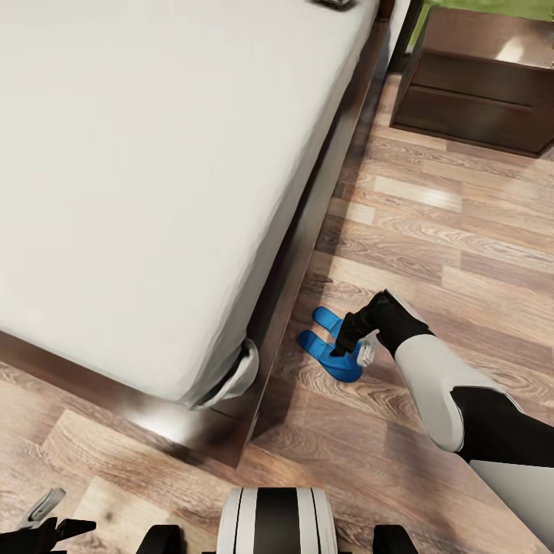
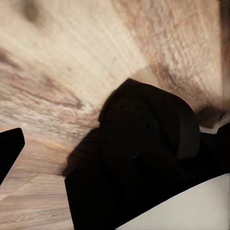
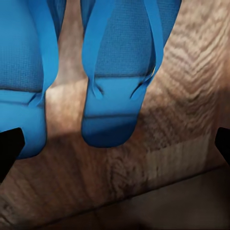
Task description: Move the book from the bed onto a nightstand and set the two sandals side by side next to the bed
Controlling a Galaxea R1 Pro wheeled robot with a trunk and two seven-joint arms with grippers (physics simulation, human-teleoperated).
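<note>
Blue flat flip-flop sandals [image 1: 331,348] lie side by side on the wood-plank floor [image 1: 431,231], just beside the dark-framed, grey-mattressed bed [image 1: 154,192], apparently already set as a pair. Right pincer [image 1: 360,346] hovers above them, fingers apart and empty, likely just releasing; I cannot tell whether the left pincer [image 1: 46,517], low by the bed's foot, is apart or together.

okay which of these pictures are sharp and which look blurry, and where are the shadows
Head view: sharp, the bed shading the floor alongside it. Left wrist view: soft and smeared. Right wrist view: sandals crisp, with a dark shadow band across the planks past their ends.
</note>
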